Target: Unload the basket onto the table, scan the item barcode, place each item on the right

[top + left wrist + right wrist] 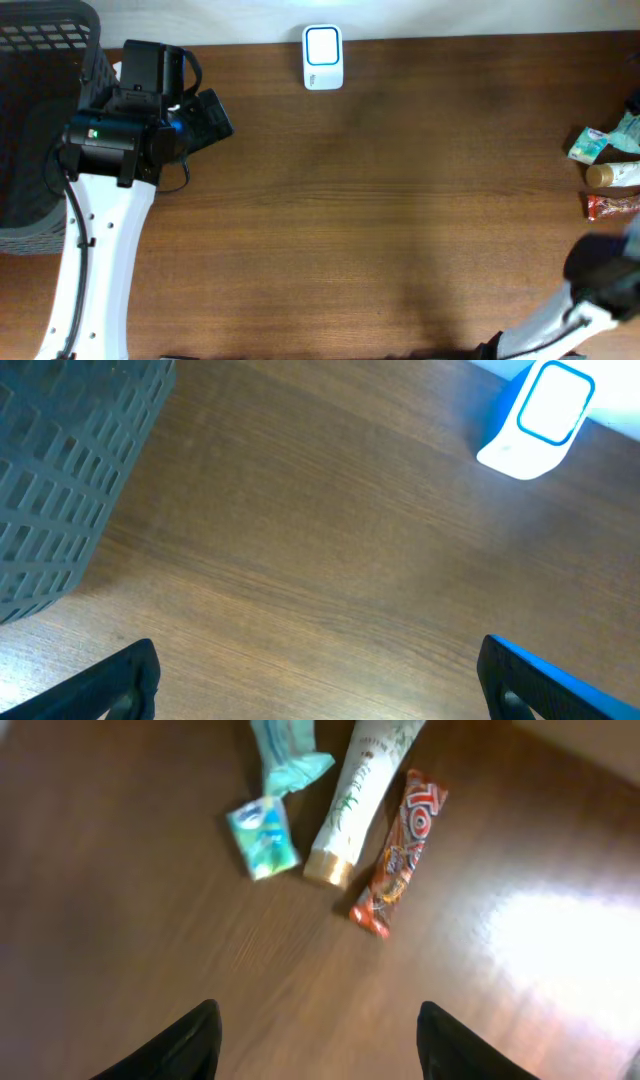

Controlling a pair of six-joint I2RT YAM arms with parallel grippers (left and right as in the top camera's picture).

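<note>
The white scanner (323, 57) with a blue-ringed window stands at the table's far edge; in the left wrist view the scanner (540, 415) is at the top right. Three items lie together at the right edge: a green packet (588, 146), a cream tube (612, 174) and a red snack bar (612, 205). In the right wrist view the green packet (263, 838), the tube (360, 795) and the red bar (400, 850) lie ahead of my right gripper (318, 1045), which is open and empty. My left gripper (320, 680) is wide open over bare wood. No barcode shows.
A dark grey slatted basket (40, 120) stands at the far left beside the left arm; the basket's wall (70, 470) fills the left of the left wrist view. A teal wrapper (285, 755) lies just beyond the green packet. The right arm (605, 275) is at the bottom right corner.
</note>
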